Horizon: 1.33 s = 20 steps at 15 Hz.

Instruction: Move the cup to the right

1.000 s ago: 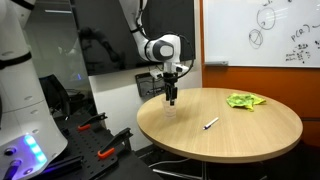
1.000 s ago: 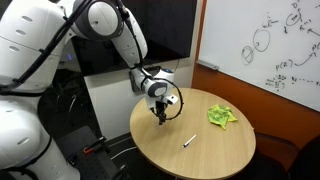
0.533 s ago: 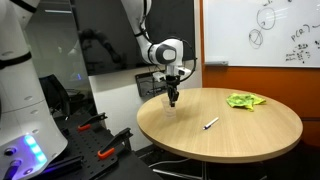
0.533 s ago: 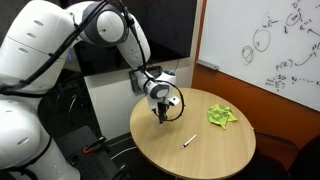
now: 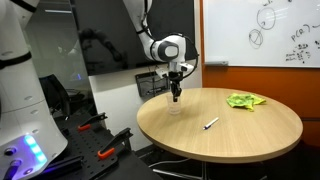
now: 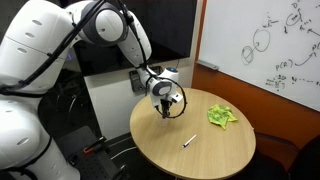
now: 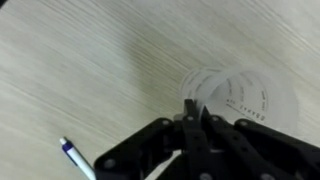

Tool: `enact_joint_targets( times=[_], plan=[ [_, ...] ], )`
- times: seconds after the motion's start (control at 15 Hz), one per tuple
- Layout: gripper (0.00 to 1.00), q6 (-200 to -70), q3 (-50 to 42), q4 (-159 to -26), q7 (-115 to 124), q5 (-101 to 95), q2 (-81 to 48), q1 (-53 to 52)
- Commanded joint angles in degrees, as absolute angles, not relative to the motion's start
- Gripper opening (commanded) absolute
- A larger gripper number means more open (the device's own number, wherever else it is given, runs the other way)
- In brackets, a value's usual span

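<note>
The cup (image 7: pixel 240 95) is clear plastic with printed measuring marks, and in the wrist view I look down into it from above. My gripper (image 7: pixel 195 108) is shut on the near side of its rim, with the thin wall pinched between the fingers. In both exterior views the gripper (image 5: pixel 177 97) (image 6: pixel 165 112) points straight down over the back left part of the round wooden table (image 5: pixel 250 140). The cup (image 5: pixel 175 109) is barely visible beneath it. I cannot tell whether the cup's base touches the table.
A pen (image 5: pixel 211 123) (image 6: pixel 187 141) (image 7: pixel 75 155) lies near the table's middle. A crumpled green cloth (image 5: pixel 244 100) (image 6: pixel 221 116) sits further right, near the whiteboard (image 5: pixel 260 30). Robot hardware and tools crowd the bench left of the table.
The jaws have closed from wide open onto the cup's rim. The gripper has shifted slightly to the right in the exterior view.
</note>
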State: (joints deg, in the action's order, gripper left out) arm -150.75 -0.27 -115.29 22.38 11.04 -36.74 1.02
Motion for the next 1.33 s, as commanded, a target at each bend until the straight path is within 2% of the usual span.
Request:
enact_joint_targets(
  times=[0.0, 0.53, 1.27],
  plan=[
    [0.01, -148.6, -1.3, -113.3, 22.5, 14.2, -34.9, 1.3],
    [0.01, -143.5, -4.3, -105.9, 24.0, 18.0, -37.4, 4.8],
    [0.01, -144.1, -4.5, -101.2, 24.2, 20.2, -44.2, 6.3]
  ],
)
